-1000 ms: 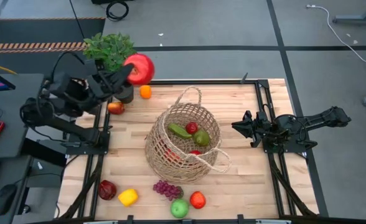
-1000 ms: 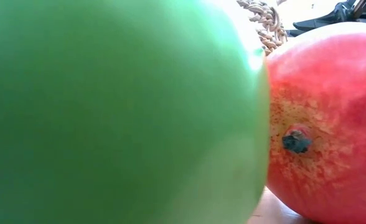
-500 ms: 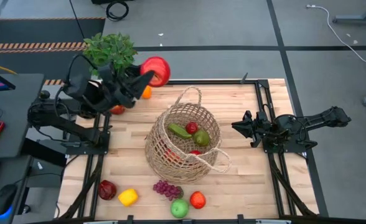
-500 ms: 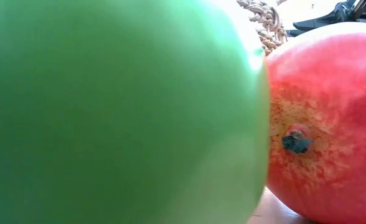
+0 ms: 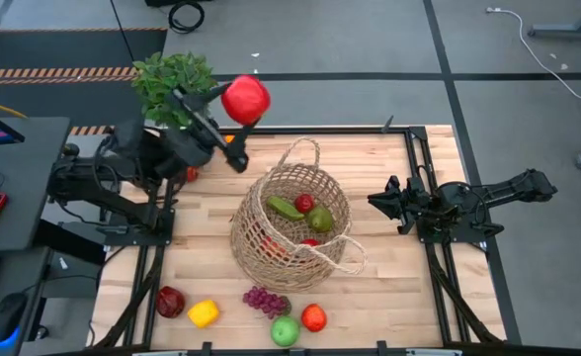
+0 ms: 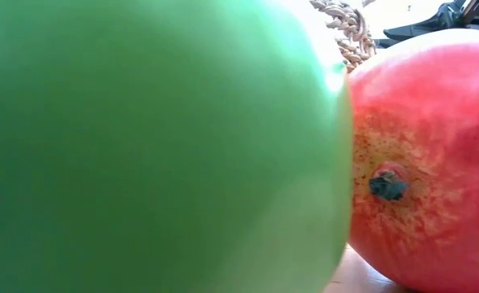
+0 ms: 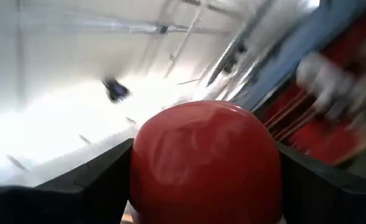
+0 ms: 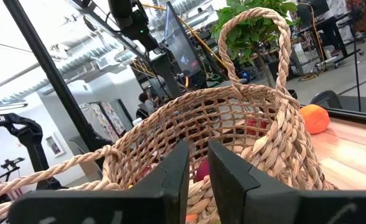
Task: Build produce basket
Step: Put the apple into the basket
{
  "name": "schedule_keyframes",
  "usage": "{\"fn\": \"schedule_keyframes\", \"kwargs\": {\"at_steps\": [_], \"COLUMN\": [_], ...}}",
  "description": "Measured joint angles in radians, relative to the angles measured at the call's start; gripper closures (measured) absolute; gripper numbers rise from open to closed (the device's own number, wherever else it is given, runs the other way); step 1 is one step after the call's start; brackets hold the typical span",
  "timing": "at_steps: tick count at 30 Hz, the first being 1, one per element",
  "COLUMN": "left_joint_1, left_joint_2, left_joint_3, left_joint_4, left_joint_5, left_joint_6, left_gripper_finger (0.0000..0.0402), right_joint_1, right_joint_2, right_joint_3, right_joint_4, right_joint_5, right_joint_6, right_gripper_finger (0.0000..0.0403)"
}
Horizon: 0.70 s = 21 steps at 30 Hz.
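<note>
The large round tan open-weave wicker basket [image 5: 292, 225] stands mid-table on the pale wooden table [image 5: 389, 287], already holding a green cucumber, a small red fruit and a green pear-like piece. The left gripper [image 5: 233, 109] is raised high above the table's far left corner, beside the leafy green potted plant [image 5: 172, 77], its fingers clamped on a big glossy red apple [image 5: 245, 100]. The right gripper [image 5: 381, 202] waits low at the basket's right side, fingers nearly closed on nothing.

The risk, as I judge it: the apple rides high and wide of the basket, so a slip or an early release would drop it onto the table or off the edge. A careless descent could also clip the basket's looped handle [image 5: 300, 150] and tip it.

Loose produce waits along the near edge: a dark red apple [image 5: 170, 301], a yellow pepper [image 5: 203, 313], purple grapes [image 5: 266, 301], a green apple [image 5: 285, 331] and a red-orange fruit [image 5: 314, 317].

Only the high view shows this layout. The low view is blocked by the green apple and red-orange fruit. The left wrist view confirms the fingers [image 7: 89, 186] flanking the apple; the right wrist view shows a small orange [image 8: 312, 118] behind the basket.
</note>
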State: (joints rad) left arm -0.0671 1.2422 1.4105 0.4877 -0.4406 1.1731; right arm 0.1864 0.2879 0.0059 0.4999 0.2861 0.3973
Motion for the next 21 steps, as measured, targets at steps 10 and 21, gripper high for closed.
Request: {"fn": "schedule_keyframes", "kwargs": {"at_steps": [10,21], "left_joint_1": [0.044,0.067], "left_joint_2": [0.029,0.054], "left_joint_3": [-0.002,-0.001], "left_joint_4": [-0.015,-0.015], "left_joint_5": [0.000,0.012], "left_joint_6": [0.382,-0.120], "left_gripper_finger": [0.0074,0.0074], "right_joint_1": [0.000,0.000], "right_joint_2": [0.000,0.000], "right_joint_3": [0.000,0.000], "right_joint_4": [0.000,0.000], "right_joint_5": [0.000,0.000], "right_joint_6": [0.000,0.000], "right_gripper_finger": [0.0338,0.0338]}}
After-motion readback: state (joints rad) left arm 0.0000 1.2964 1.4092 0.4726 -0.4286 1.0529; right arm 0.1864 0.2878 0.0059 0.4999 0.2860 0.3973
